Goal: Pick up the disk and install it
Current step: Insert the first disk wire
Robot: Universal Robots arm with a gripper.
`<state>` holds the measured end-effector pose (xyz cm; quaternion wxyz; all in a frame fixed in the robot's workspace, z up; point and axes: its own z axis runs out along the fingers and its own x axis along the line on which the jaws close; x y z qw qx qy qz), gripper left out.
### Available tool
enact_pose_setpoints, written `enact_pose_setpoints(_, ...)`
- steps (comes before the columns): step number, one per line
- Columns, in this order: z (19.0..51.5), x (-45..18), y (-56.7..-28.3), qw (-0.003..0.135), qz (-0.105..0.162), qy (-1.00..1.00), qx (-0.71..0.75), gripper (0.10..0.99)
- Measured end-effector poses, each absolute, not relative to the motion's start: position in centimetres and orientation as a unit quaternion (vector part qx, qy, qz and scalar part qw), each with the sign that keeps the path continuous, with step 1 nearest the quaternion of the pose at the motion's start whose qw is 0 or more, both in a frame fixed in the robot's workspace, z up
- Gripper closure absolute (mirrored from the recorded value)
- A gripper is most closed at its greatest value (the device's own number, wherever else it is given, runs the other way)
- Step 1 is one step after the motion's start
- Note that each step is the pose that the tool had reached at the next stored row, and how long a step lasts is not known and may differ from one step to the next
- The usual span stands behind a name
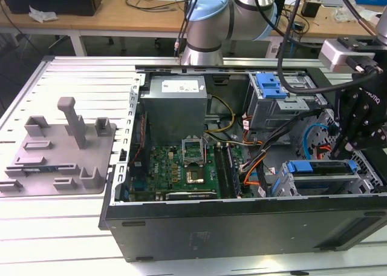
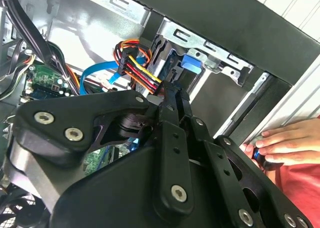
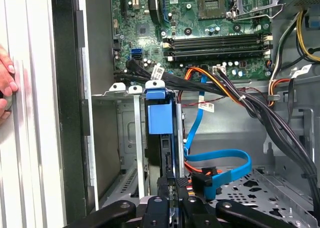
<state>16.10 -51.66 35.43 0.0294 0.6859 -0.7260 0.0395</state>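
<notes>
Nearest you in the first wrist view, the claw (image 3: 174,185) sits right at the edge of the disk (image 3: 160,117). It is pinching that edge. The disk stands on edge in a slot of the drive cage (image 3: 131,138), and its blue carrier probably serves as a guide along the rails. It looks largely seated.

Just beside the cage, a blue data cable (image 3: 225,168) loops loose, apparently kept out of the slot's way. Beyond it the motherboard (image 3: 200,18) lies flat.

The computer case (image 1: 242,227) rests on its side with the panel off, so you can reach in from above. It stands on a ribbed aluminium worktop (image 1: 60,239), where a person's hand (image 2: 285,140) rests near the case. A grey fixture plate (image 1: 60,149) sits well apart, towards the exterior view's left. Cluttered wooden desks (image 1: 121,13) stand behind.
</notes>
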Motion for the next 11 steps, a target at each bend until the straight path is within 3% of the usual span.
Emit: enact_pose_setpoints(11, 35.17, 16.13, -51.66, 0.029, 0.040, -0.726, 0.686, 0.918)
